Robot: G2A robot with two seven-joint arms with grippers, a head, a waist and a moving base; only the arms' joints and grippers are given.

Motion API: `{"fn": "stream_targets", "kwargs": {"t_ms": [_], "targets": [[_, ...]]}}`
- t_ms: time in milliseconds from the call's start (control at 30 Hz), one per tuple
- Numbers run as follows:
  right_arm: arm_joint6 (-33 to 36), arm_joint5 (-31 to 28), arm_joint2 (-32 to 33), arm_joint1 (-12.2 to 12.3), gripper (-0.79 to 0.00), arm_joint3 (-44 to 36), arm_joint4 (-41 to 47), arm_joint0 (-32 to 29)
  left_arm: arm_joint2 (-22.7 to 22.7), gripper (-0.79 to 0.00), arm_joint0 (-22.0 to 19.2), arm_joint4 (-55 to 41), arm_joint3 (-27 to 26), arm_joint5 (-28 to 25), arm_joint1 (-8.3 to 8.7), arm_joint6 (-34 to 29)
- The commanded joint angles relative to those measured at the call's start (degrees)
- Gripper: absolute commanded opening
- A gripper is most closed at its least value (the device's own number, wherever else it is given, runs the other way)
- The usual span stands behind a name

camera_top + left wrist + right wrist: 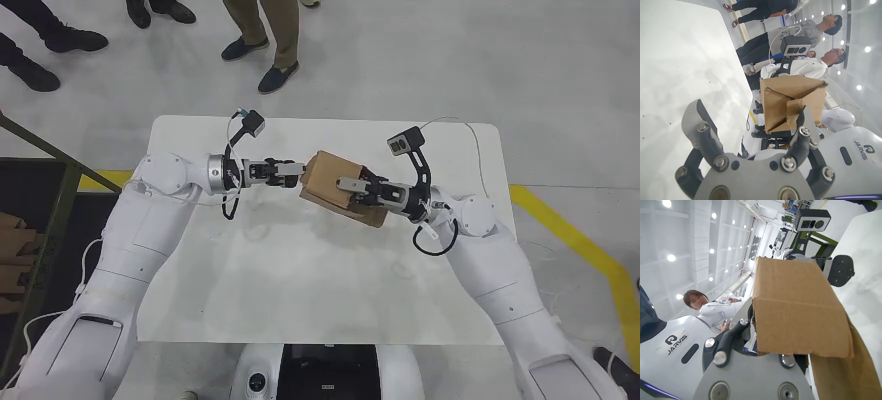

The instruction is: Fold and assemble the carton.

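On the white table [300, 290], over its far half and left of centre: left gripper [292, 176], pointing right toward the carton. Fingers [700, 115] spread wide, closed on nothing. In the left wrist view one fingertip overlaps the carton's ragged flap; touching it or just short of it, cannot tell.

Just to the right, between the two grippers: brown carton [335, 182], half folded and tilted, raised off the table top. End flaps turned toward the left gripper, folded inward at slants, one corner torn. Inside hidden by the flaps.

Right again: right gripper [350, 186], clamped on the carton's right part. One finger [747, 321] lies against the cardboard edge; the other sits hidden behind the carton's side panel, so the grip only partly seen. A loose flap runs past the wrist, cut off at the frame's edge in the right wrist view. Beyond the carton in that view: a dark finger pad of the left gripper, near the carton's far end, contact hard to make out.
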Motion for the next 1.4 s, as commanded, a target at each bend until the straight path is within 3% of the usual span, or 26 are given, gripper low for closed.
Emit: {"fn": "stream_targets", "kwargs": {"t_ms": [0,867,1367], "targets": [[-0.02,0.05,-0.18,-0.07,-0.785,0.22,0.15,0.10,-0.22,0.000,0.09,-0.30,0.09,-0.15,0.11,-0.46],[-0.96,0.08,-0.76,-0.42,-0.785,1.34,-0.32,1.20,-1.04,0.000,0.33,0.54,-0.12,-1.67,0.51,0.36],[-1.42,1.02,-0.80,-0.41,-0.785,-1.75,-0.14,-0.38,-1.16,0.000,1.76,2.26,-2.19,0.98,0.97,2.14]]}}
